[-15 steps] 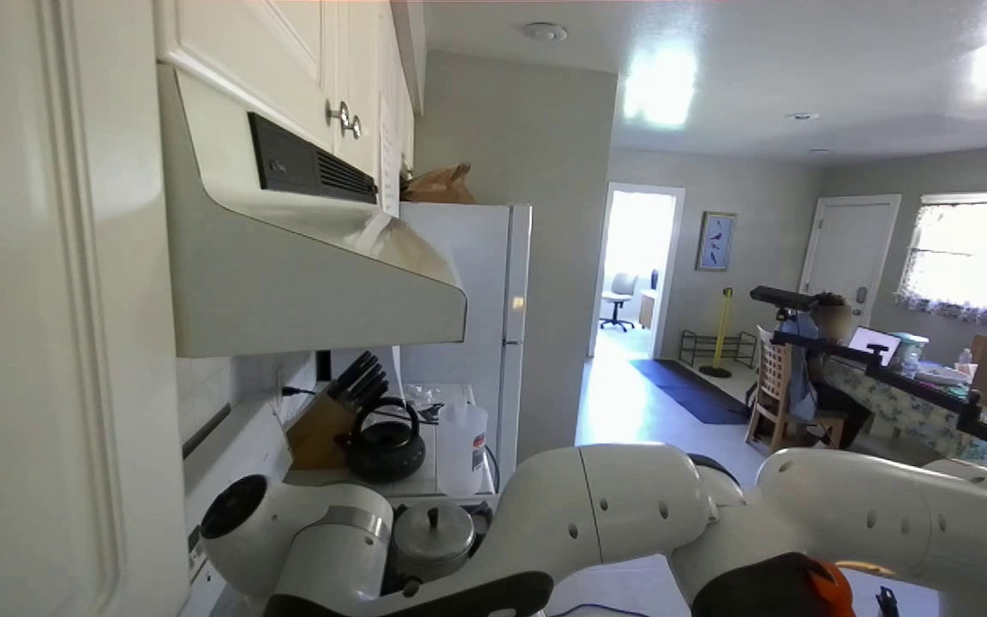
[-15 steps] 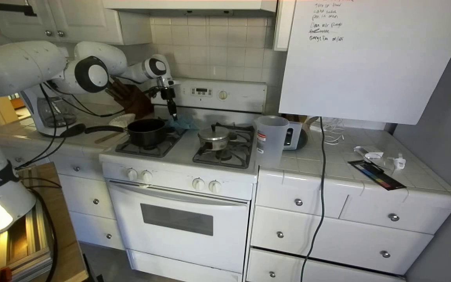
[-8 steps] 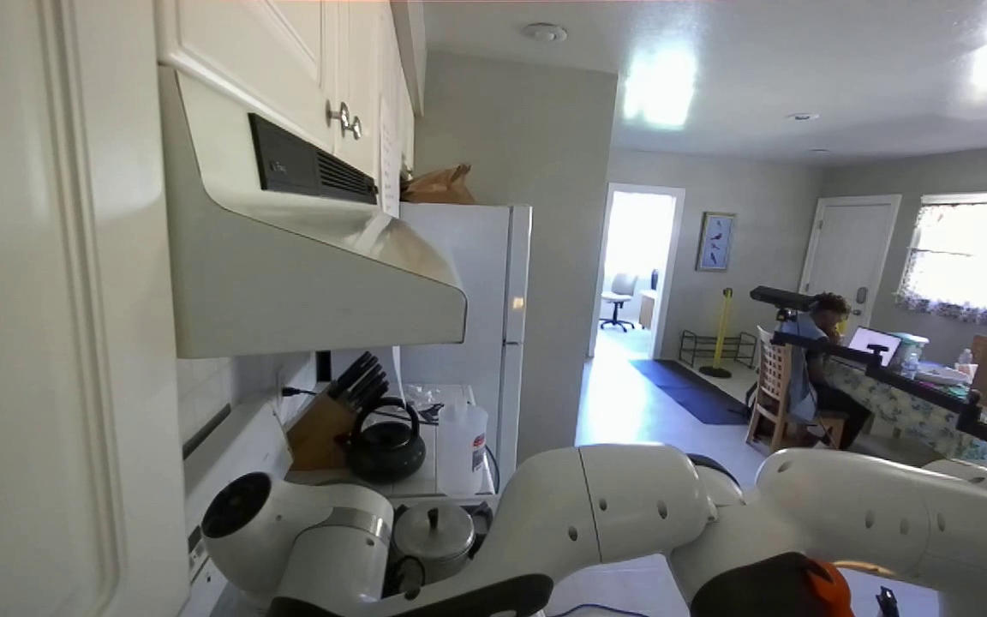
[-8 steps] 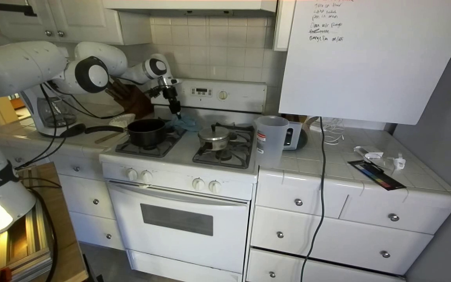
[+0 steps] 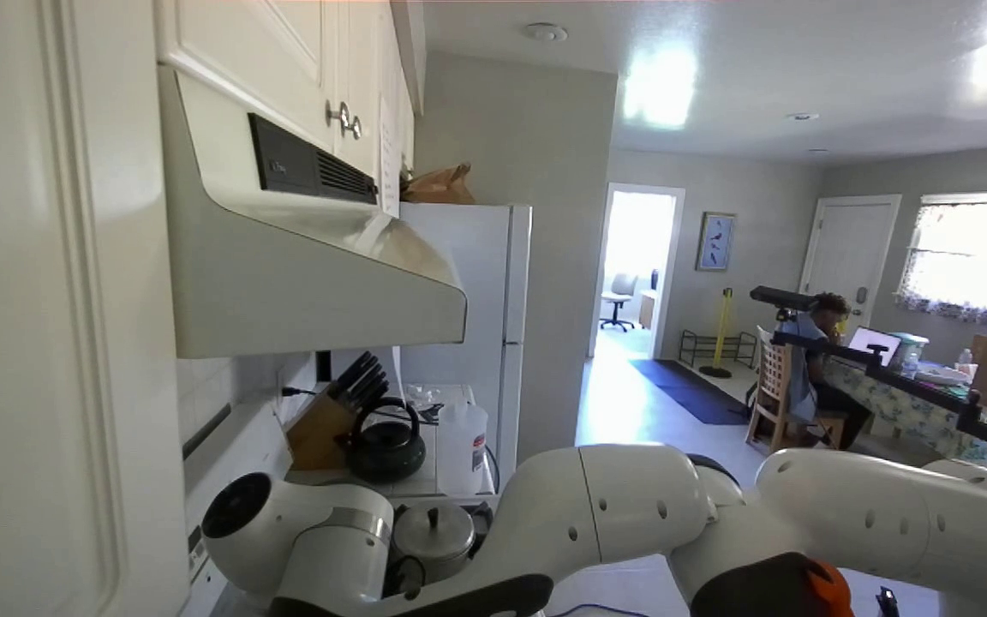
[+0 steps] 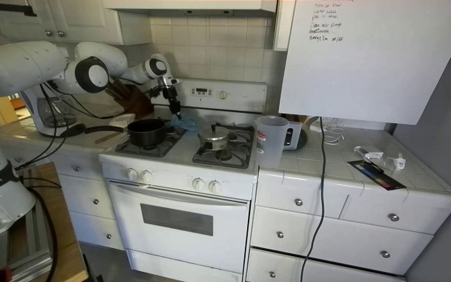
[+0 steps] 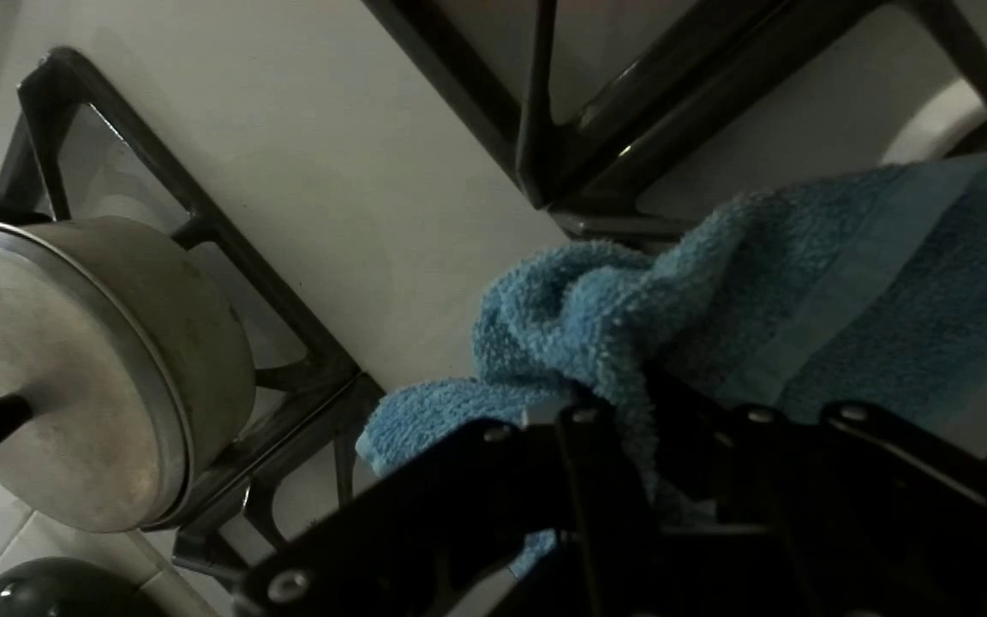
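The jaws are clenched on a bunched fold of a light-blue terry-cloth towel (image 7: pixel 802 274), low over the rear part of a white gas stove (image 6: pixel 178 150); in so limp a cloth, a gathered fold likely gives more to pinch than a flat edge would. The rest of the towel spreads loose, partly across a black iron grate (image 7: pixel 682 94) and partly over the bare enamel strip (image 7: pixel 356 214), so the stove seems to carry much of its weight. The jaws point steeply downward, which suits the tight space before the stove's back panel (image 6: pixel 210 102). Behind them the white jointed arm (image 6: pixel 22 62) arches above the cookware.

Just in front of the towel stands a black long-handled saucepan (image 6: pixel 146 135), its handle turned out past the stove's side edge, probably so nothing juts over the front edge. A dull silver lidded metal pot (image 7: pixel 74 368) sits at the other grate's inner edge, off the burner centres, perhaps merely parked.

Beyond the stove's opposite side edge, a frosted plastic pitcher (image 6: pixel 270 139) stands upright on the white tiled bench (image 6: pixel 307 162), handle facing away from the stove, maybe for reach. A dark-green round kettle (image 5: pixel 386 446) and a wooden knife block with black handles (image 5: pixel 322 428) stand nearer the bench's back edge.
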### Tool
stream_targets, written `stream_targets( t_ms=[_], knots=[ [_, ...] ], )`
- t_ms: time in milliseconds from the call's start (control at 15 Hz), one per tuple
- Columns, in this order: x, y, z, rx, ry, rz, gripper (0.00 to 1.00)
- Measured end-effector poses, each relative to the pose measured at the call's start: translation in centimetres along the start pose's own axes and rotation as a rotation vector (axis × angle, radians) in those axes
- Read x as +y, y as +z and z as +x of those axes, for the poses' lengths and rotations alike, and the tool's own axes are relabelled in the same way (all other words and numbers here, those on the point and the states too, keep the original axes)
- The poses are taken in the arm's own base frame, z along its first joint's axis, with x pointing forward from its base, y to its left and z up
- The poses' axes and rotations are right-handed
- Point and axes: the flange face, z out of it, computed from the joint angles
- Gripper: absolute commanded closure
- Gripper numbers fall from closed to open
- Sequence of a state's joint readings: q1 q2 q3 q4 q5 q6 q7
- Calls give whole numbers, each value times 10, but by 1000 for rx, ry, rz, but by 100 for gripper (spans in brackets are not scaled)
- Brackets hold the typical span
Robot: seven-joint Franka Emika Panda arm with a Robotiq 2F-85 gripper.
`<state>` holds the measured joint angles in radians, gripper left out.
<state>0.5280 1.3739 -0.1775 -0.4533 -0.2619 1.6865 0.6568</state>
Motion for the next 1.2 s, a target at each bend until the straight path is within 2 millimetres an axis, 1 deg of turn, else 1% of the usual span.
stream_targets(
  t_ms=[267,333,533,667,800,1000,1067,1200],
  knots=[
    [0,0,0,0,0,0,88],
    [0,0,0,0,0,0,97],
    [1,0,0,0,0,0,97],
    [7,-1,7,10,-8,8,97],
    [23,-5,20,32,-16,26,97],
    [56,-12,43,41,-45,53,97],
    [66,-11,48,30,-53,66,97],
    [79,0,52,-37,-63,126,97]
  ],
)
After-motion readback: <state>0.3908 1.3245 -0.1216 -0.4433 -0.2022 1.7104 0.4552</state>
